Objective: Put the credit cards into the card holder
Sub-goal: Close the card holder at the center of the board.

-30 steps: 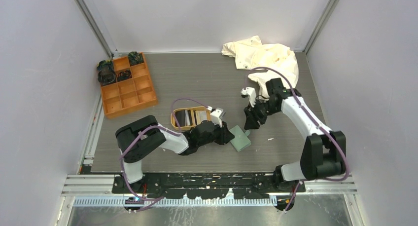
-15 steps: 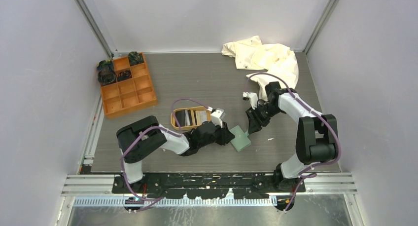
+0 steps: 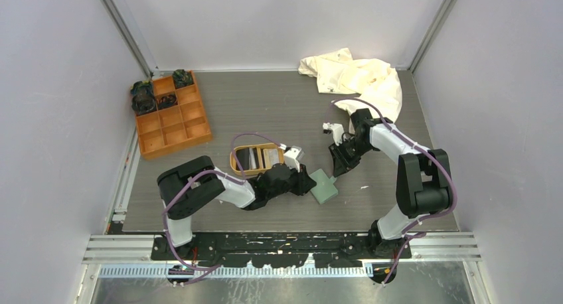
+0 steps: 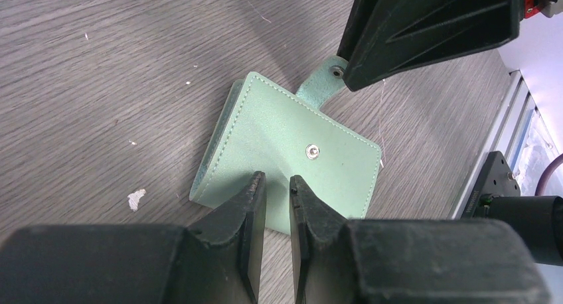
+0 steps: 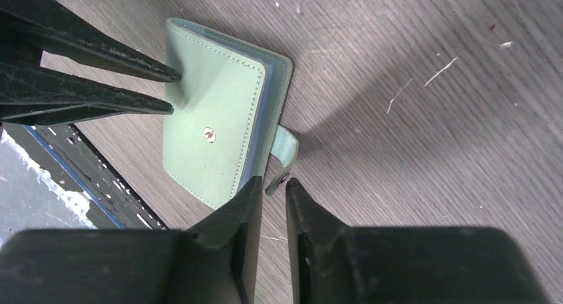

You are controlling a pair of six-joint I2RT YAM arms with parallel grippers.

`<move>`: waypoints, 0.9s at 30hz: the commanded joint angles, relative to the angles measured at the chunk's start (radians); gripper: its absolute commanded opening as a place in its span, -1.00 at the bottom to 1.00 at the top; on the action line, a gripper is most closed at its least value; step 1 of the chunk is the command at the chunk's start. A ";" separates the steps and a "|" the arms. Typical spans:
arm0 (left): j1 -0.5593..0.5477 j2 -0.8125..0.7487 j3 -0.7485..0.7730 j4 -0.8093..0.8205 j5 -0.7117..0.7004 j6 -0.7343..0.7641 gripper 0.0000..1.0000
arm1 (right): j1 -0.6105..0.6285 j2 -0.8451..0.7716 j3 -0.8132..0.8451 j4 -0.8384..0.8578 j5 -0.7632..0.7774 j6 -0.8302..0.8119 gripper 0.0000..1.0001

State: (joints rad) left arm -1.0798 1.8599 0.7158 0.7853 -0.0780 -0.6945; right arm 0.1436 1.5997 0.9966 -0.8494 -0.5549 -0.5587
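Your right gripper point(image 5: 273, 182) has closed in on the card holder point(image 5: 212, 111), its jaws narrowed around the snap tab point(image 5: 285, 151); you can't tell whether they grip it. Your left gripper point(image 4: 273, 178) still rests its fingertips on the cover near the opposite edge. The holder lies unmoved on the table point(image 3: 265, 105).

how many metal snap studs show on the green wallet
2. One round metal snap stud sits mid-cover on the flat sage-green fold-over card holder; the second stud is on the end of its tab. Any inside are hidden.

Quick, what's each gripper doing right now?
Left gripper: slightly open, fingertips resting on the card holder's cover.
Right gripper: nearly shut at its snap tab; grip cannot be told.
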 commanded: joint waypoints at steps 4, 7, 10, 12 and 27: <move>-0.011 0.011 0.015 0.002 0.000 0.017 -0.58 | 0.004 -0.021 0.037 0.042 0.024 0.029 -0.67; -0.010 0.002 0.016 -0.011 -0.004 0.011 -0.54 | 0.004 -0.022 0.036 0.042 0.032 0.021 -0.79; -0.010 -0.017 0.015 -0.023 -0.012 0.005 -0.41 | 0.003 -0.039 0.035 0.039 0.017 0.003 -0.96; -0.006 -0.036 0.014 -0.037 -0.012 0.005 -0.34 | 0.004 -0.064 0.027 0.046 0.003 -0.006 -0.98; 0.108 -0.186 0.073 -0.343 0.163 0.130 -0.08 | 0.007 -0.116 -0.003 0.084 -0.025 -0.038 -0.98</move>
State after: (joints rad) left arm -0.9787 1.7153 0.7231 0.5571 0.0227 -0.6437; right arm 0.1444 1.5246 0.9951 -0.7963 -0.5415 -0.5697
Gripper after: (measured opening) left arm 0.451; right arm 0.033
